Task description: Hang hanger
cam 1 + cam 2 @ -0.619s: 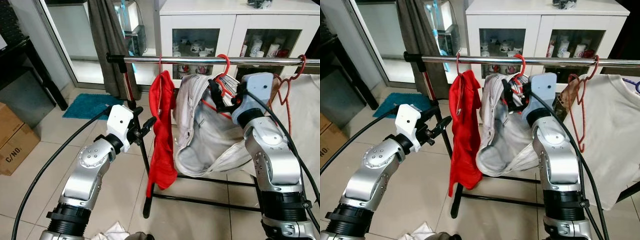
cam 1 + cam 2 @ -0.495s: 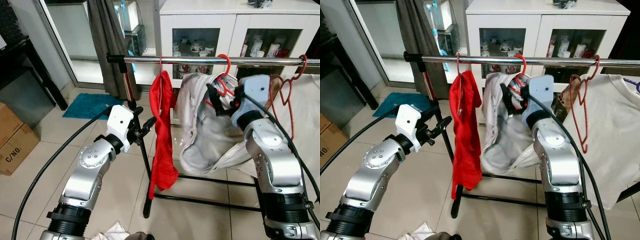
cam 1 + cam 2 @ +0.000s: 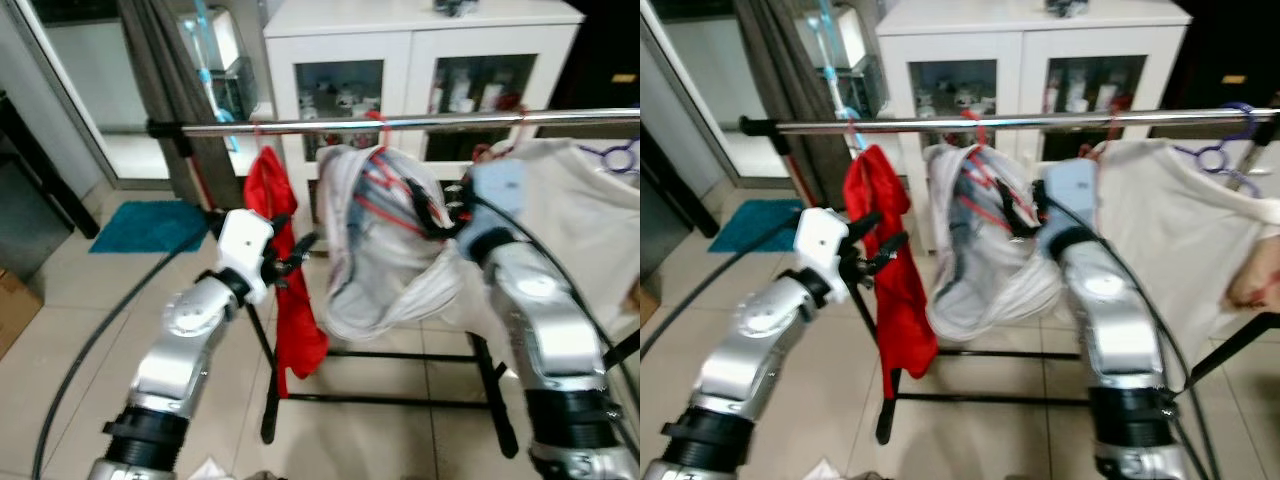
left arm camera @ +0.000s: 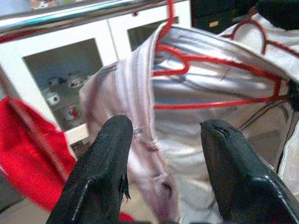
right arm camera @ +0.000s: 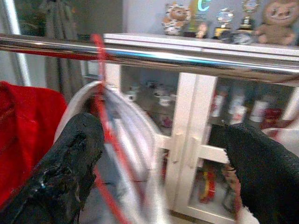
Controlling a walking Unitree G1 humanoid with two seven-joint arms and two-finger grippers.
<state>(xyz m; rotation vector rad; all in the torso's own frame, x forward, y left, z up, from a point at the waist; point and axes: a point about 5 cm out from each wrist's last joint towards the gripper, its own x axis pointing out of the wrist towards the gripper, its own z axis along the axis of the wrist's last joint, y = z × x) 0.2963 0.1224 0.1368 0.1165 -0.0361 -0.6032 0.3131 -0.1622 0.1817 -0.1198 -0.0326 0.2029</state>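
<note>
A red hanger (image 3: 385, 190) carrying a pale grey garment (image 3: 385, 280) hangs by its hook from the chrome rail (image 3: 300, 124). My right gripper (image 3: 440, 207) is open just to the right of the hanger's shoulder, and the red wire (image 5: 112, 154) runs through the wide gap between its fingers. My left gripper (image 3: 297, 232) is open too, level with the red garment (image 3: 290, 320) that hangs to the left. It points at the grey garment (image 4: 154, 88) and has nothing between its fingers (image 4: 107, 154).
A cream T-shirt (image 3: 580, 220) and a purple hanger (image 3: 620, 155) hang on the rail to the right. Behind stands a white glass-door cabinet (image 3: 420, 60). The rack's black base bars (image 3: 400, 400) cross the tiled floor, with a teal mat (image 3: 145, 225) at the left.
The whole view has shifted and blurred, so the camera moved. Against the rail, my right gripper has drawn back to the right, away from the hanger's hook. The left arm is unchanged.
</note>
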